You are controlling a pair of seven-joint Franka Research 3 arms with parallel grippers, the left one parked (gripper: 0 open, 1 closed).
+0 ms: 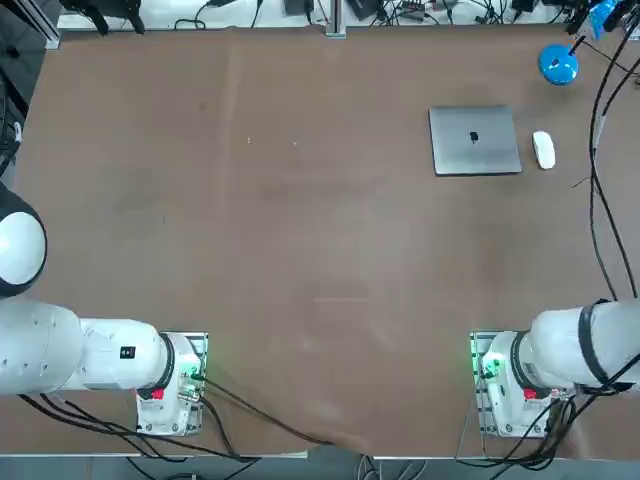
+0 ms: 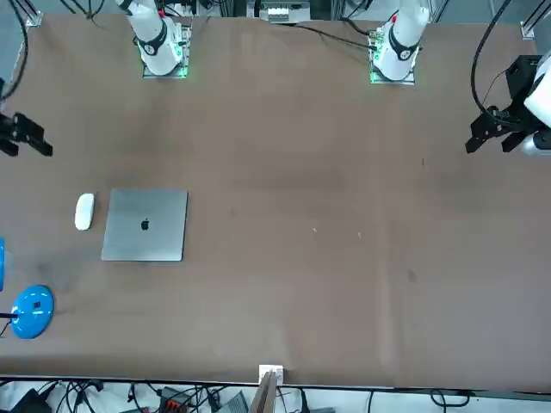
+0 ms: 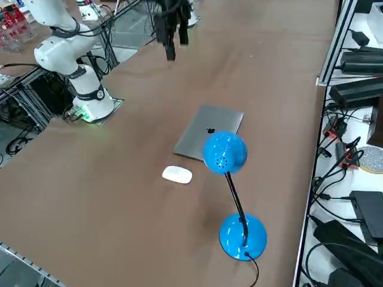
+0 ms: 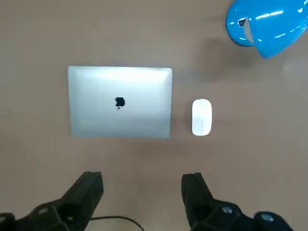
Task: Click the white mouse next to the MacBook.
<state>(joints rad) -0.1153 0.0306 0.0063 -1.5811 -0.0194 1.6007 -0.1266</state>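
Note:
The white mouse (image 4: 201, 117) lies flat on the brown table just beside the closed silver MacBook (image 4: 120, 102), on the side toward the blue lamp. Both also show far right in the top view, mouse (image 1: 543, 149) and MacBook (image 1: 475, 140), and far left in the front view, mouse (image 2: 83, 211) and MacBook (image 2: 145, 224). My right gripper (image 4: 144, 192) hangs high above the table, on the robot's side of the laptop, open with nothing between its black fingers (image 4: 89, 190). From the side, the gripper (image 3: 175, 45) is well apart from the mouse (image 3: 177, 174) and the MacBook (image 3: 209, 133).
A blue desk lamp (image 3: 242, 236) stands beyond the mouse near the table's far right corner, its round head (image 3: 224, 151) raised on a black stem. Cables (image 1: 600, 150) trail along the right edge. Shelves with equipment (image 3: 359, 89) line the far side.

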